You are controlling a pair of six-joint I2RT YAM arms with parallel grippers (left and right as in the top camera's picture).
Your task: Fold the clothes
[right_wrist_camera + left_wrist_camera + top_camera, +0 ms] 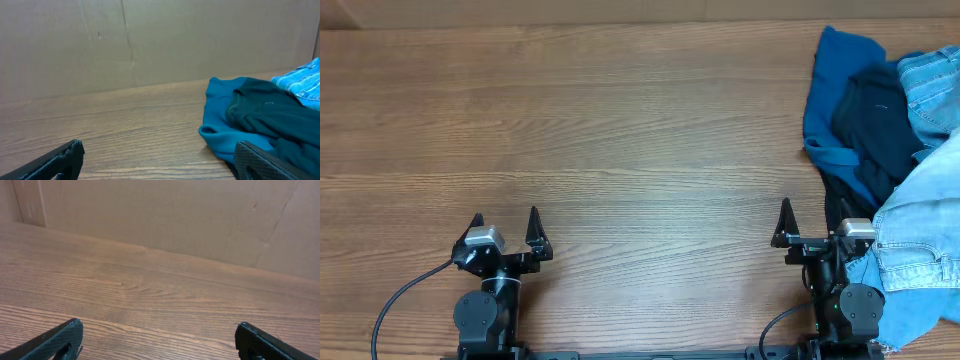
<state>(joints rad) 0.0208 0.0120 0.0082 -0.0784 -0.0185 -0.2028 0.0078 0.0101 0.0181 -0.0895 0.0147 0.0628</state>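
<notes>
The wooden table (620,120) lies wide before me, with the clothes heaped at its right edge: pale jeans (920,240) nearest, reaching under my right arm, then a royal blue garment (835,80), a dark navy one (875,125) and light denim (932,85). My left gripper (506,218) and right gripper (160,155) are both spread wide, holding nothing.

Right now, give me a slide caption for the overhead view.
Left end effector and right end effector open over the table; blue clothes and pale jeans heaped at right.
</notes>
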